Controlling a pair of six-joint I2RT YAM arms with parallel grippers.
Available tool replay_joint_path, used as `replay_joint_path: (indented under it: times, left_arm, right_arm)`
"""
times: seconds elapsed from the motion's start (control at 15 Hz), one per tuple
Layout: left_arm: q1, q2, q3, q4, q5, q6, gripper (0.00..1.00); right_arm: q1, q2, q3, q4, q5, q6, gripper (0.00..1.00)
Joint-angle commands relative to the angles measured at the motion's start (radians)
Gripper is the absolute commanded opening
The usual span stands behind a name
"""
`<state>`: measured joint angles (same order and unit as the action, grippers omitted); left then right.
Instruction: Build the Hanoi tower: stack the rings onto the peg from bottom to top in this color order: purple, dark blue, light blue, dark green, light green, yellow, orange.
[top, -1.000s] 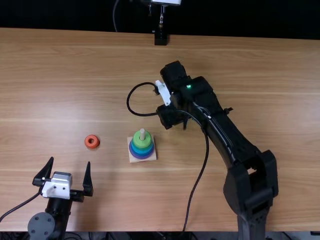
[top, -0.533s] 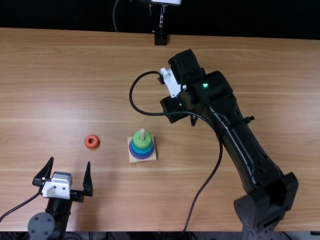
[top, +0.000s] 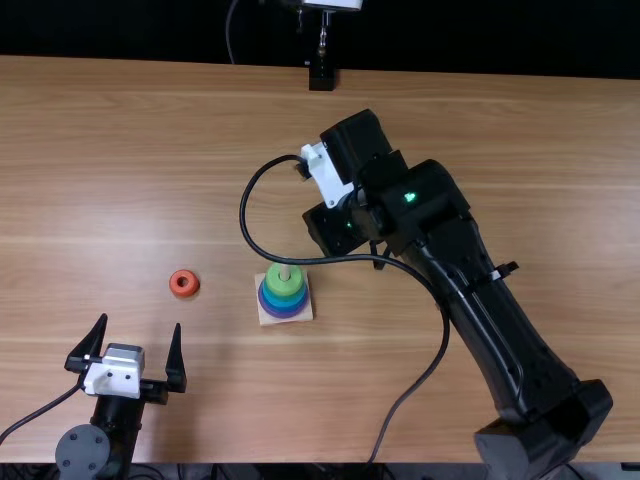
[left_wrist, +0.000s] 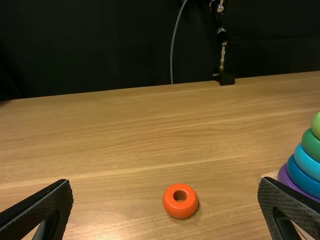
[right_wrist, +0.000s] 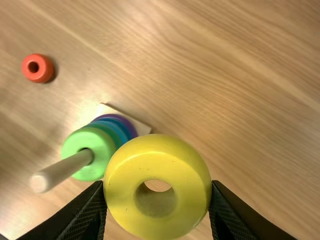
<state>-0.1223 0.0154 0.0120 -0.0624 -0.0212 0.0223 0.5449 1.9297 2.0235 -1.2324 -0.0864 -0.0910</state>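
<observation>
Looking from above, we see the right pincer beyond the ringed peg and over toward the right arm's side, a black cable looping out past the peg's tip. The right wrist view tells us what it carries: the yellow ring, clamped between its two fingers, off the peg, with its hole turned to the camera. That same view gives us the pale peg at length, poking bare out of the light green ring.

For the colors we turn to the left wrist view (a handy side-on look, we find), where the stack climbs from the purple ring through the dark blue ring, the light blue ring and the dark green ring to light green. The orange ring lies flat on the counter, well apart from the square wooden base. The left pincer is near the counter's close edge, its fingers wide apart with nothing between them.
</observation>
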Motion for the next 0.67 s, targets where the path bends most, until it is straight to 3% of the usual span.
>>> replay_joint_path:
  times: [0.0,0.6]
  left_arm:
    - [0.015,-0.015,-0.012,-0.028,-0.001,0.003,1.0]
    - [0.015,-0.015,-0.012,-0.028,-0.001,0.003,1.0]
  right_arm:
    - [0.027,-0.032,0.026,0.0,-0.002,0.006,0.0]
    - [0.136,-0.032,0.021,0.0,-0.004,0.012,0.0]
